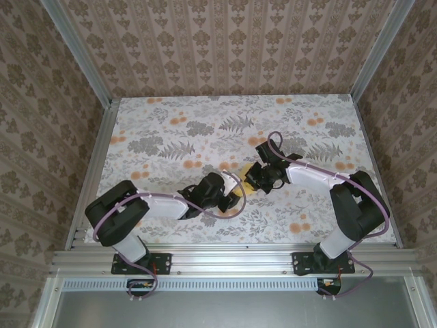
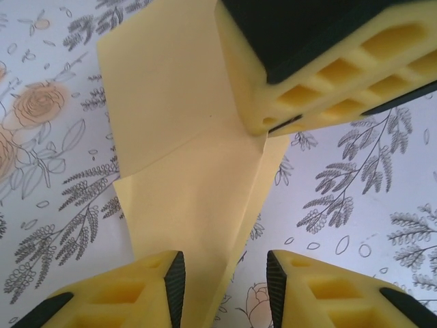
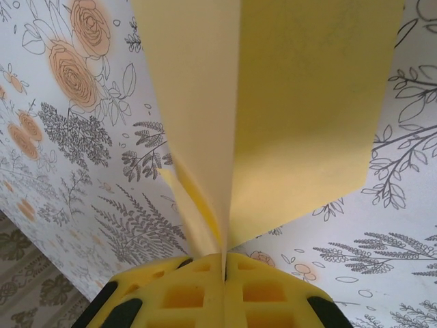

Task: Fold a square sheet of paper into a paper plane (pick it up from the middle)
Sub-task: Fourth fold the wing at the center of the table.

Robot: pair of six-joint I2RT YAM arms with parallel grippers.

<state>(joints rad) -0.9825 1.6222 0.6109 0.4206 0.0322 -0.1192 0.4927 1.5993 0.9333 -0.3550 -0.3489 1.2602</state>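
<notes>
The paper (image 2: 184,205) is recorded as plain pale yellow, without print. The table cover (image 1: 171,116) is noted as white, printed with grey ferns and leaves and scattered orange flowers. The walls (image 1: 232,48) are papered in beige with brown ornamental stripes. The left gripper (image 2: 224,287) and right gripper (image 3: 224,263) are finished in yellow with black pads (image 2: 176,280). The arms (image 1: 160,205) are coloured black and white, and purple cables (image 1: 97,222) are observed along them.

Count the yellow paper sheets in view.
1. The paper is above the middle of the table, folded. It is pinched in the right claw, with its other end inside the open left claw. A second sheet could hide beneath it.
</notes>
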